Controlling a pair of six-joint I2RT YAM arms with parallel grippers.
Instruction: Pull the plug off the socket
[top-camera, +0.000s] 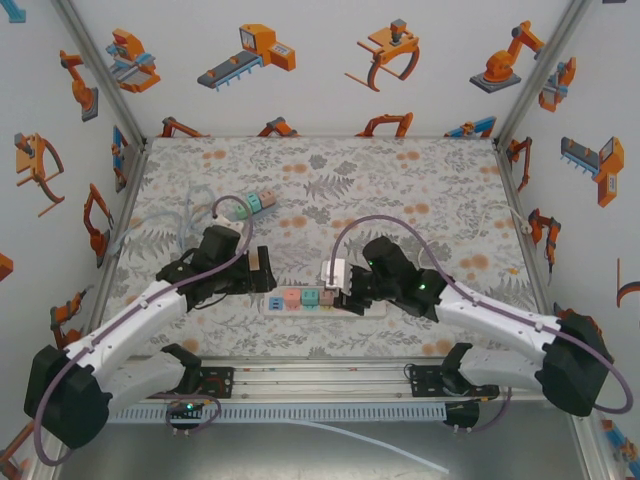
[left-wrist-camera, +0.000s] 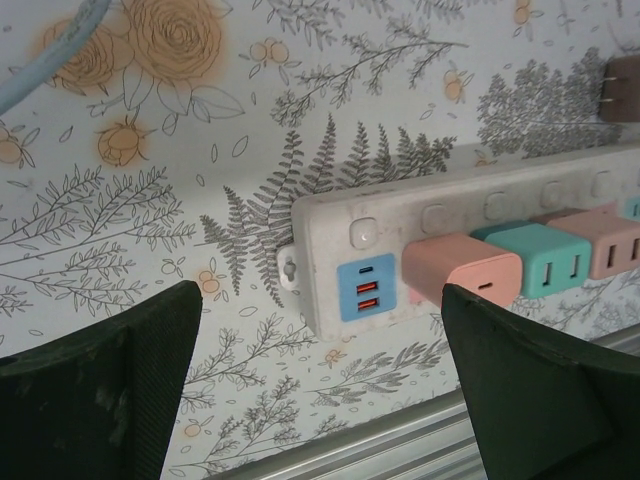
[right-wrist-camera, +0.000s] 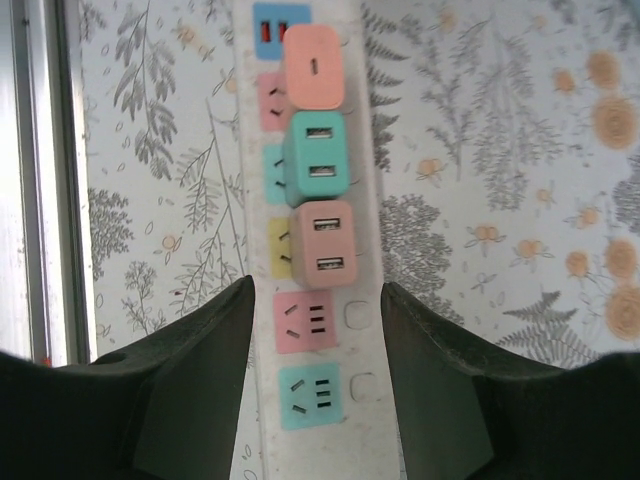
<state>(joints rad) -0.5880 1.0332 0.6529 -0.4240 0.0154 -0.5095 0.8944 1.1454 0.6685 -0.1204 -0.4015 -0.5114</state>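
The white power strip (top-camera: 322, 301) lies along the table's front edge. Three plugs stand in it side by side: a salmon one (right-wrist-camera: 313, 66), a teal one (right-wrist-camera: 318, 172) and a pink one (right-wrist-camera: 320, 245). My right gripper (right-wrist-camera: 315, 292) is open, with a finger on each side of the strip, over its empty pink socket (right-wrist-camera: 305, 322) just short of the pink plug. At the strip's left end, by the blue USB panel (left-wrist-camera: 365, 288), my left gripper (left-wrist-camera: 320, 300) is open, its right finger close to the salmon plug (left-wrist-camera: 462, 270).
The table is clear just behind the strip. Further back left sits a small teal-and-pink block (top-camera: 250, 204) on a cable. A metal rail (top-camera: 320, 378) runs along the near edge. White walls close in the sides and back.
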